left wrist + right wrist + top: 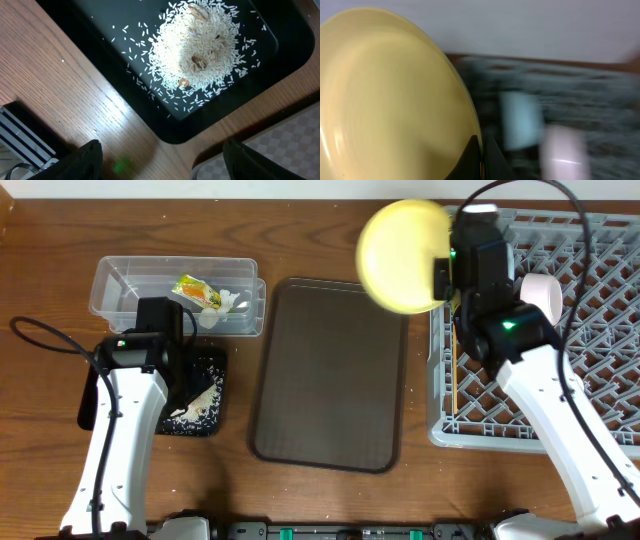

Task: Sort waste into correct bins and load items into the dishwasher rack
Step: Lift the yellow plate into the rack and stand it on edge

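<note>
Rice (pixel 200 45) lies heaped in the black tray (pixel 280 40) just under the left claw (pixel 160 160), whose fingers are spread wide and hold nothing. Beyond that claw, a wrapper (pixel 195 290) sits in the tub (pixel 115 280). The right claw (pixel 480 160) is clamped on the rim of the plate (pixel 405 255), held aloft to its left. The rack (pixel 600 270), with a cup (pixel 543 295) and chopsticks (pixel 455 370), lies beneath and to the right.
</note>
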Controlling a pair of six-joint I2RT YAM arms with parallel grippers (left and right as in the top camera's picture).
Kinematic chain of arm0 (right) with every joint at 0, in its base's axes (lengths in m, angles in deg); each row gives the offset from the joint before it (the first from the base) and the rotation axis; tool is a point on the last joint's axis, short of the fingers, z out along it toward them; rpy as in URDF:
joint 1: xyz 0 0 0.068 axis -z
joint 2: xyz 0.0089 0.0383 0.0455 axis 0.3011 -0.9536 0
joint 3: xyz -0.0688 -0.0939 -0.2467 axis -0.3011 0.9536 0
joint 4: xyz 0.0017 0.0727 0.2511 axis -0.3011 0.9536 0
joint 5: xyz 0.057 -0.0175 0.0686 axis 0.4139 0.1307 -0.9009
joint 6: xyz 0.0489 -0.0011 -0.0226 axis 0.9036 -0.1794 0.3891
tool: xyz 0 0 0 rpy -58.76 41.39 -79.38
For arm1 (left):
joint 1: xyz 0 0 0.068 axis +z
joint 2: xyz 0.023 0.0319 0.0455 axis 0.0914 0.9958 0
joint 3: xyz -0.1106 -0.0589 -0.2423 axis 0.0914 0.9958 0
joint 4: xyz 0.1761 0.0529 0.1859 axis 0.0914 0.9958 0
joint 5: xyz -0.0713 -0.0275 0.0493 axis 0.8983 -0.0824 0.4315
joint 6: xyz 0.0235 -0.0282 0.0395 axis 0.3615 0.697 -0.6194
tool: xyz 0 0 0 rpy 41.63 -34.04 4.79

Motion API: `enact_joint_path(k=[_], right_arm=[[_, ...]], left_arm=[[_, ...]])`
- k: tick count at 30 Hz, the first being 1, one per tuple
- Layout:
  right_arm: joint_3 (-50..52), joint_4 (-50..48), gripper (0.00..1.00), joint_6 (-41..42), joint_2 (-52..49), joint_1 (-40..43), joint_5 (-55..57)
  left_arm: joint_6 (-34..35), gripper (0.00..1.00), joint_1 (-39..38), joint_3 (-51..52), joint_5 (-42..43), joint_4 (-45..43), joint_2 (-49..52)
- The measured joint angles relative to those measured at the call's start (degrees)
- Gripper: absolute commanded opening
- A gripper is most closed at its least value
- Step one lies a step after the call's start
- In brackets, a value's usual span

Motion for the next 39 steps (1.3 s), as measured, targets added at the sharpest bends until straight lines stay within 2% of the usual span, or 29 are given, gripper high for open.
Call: enact_joint_path(k=[3,8,15,22,24,25,28,29,34,39], right_arm=[[0.0,0.2,0.01,-2.8,0.0,0.2,13.8],[0.0,2.1,0.01,-5.5,-1.2,1.0,26.8],[0.0,3.4,0.01,-6.5,-7.2,1.1,31.5],[0.0,3.4,0.01,-6.5,-12.9,1.1,29.2],[0.0,3.4,0.06,-6.3,-13.7,1.0,28.3],[0.0,3.3,0.13,-6.1,-13.8,1.0,27.8],[0.0,3.1,0.42,-5.9,-13.8,0.9,25.5],[0.0,3.1,0.47,-6.0,-13.8,0.7,24.2],[0.0,3.2,0.58,-4.0,-13.8,-0.3,19.3],[0.0,3.8,0.64,-1.4,-13.1,-1.0,13.7]], left_arm=[[0.0,0.8,0.0,0.0,0.0,0.0,0.0],[0.0,0.8,0.0,0.0,0.0,-0.1,0.0],[0.0,0.8,0.0,0.0,0.0,-0.2,0.0],[0.0,0.8,0.0,0.0,0.0,-0.1,0.0],[0.0,0.8,0.0,0.0,0.0,-0.2,0.0],[0.0,0.8,0.0,0.0,0.0,-0.1,0.0],[0.0,0.8,0.0,0.0,0.0,-0.1,0.0],[0.0,0.8,0.0,0.0,0.0,-0.1,0.0],[0.0,0.8,0.0,0.0,0.0,-0.2,0.0],[0.0,0.8,0.0,0.0,0.0,-0.2,0.0]])
